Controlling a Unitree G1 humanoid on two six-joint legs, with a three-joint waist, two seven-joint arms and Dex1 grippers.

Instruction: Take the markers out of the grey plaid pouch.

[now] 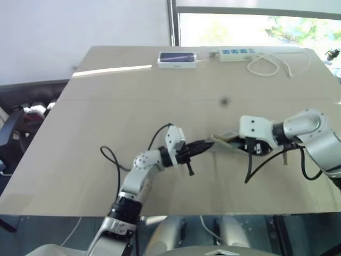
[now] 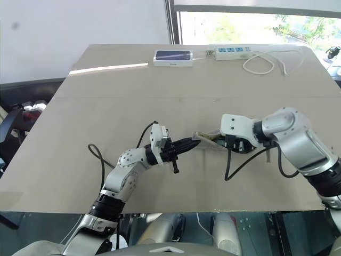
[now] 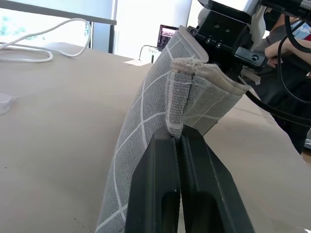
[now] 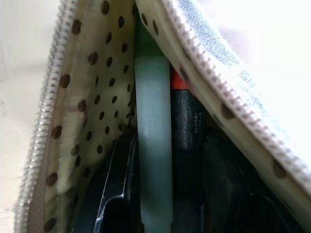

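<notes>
Indoors, tan table (image 1: 106, 133) beside window (image 1: 256, 29).

The right gripper (image 2: 230, 143) hides most of the grey plaid pouch (image 2: 208, 140), and its fingertips are buried inside the open mouth. The markers (image 4: 155, 145) show only partway, their ends cut off or lost in the dotted lining. How many lie there cannot be told.

Bare table (image 1: 106, 122) surrounds the arms; a power strip (image 1: 237, 53), cable (image 1: 274, 65) and white-framed device (image 1: 177, 59) line the far edge.
</notes>
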